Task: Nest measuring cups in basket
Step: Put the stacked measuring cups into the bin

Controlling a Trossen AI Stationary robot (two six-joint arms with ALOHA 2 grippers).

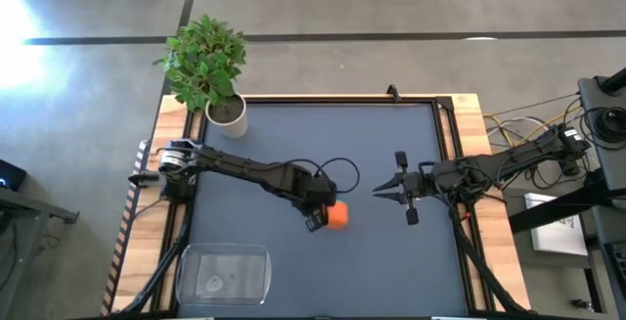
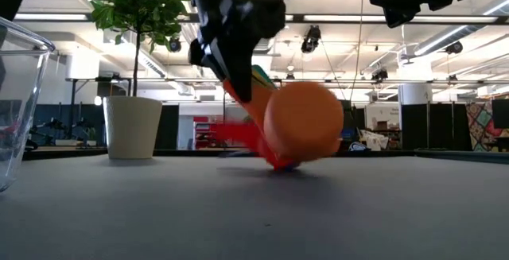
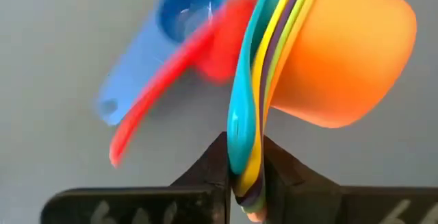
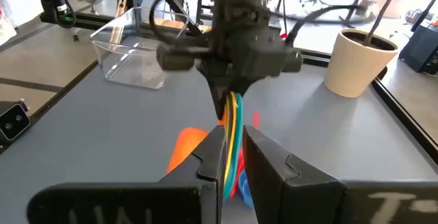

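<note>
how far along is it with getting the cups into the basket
Done: most cups sit nested under the orange cup. In hand: the left gripper is shut on their stacked handles mid-table; the blue cup and red cup are below, out of its grip. Left: the basket holds no cups yet. The right gripper waits nearby, shut.

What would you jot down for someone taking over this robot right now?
Left gripper: shut on the stacked cup handles at mid-table; orange cup outermost.
Red cup and blue cup are below the bunch, not held.
Right gripper: shut, holding nothing, waiting beside the cups.
Basket: near front left edge, no cups inside.
Done: most cups gripped. Left: carry them to the basket.
</note>
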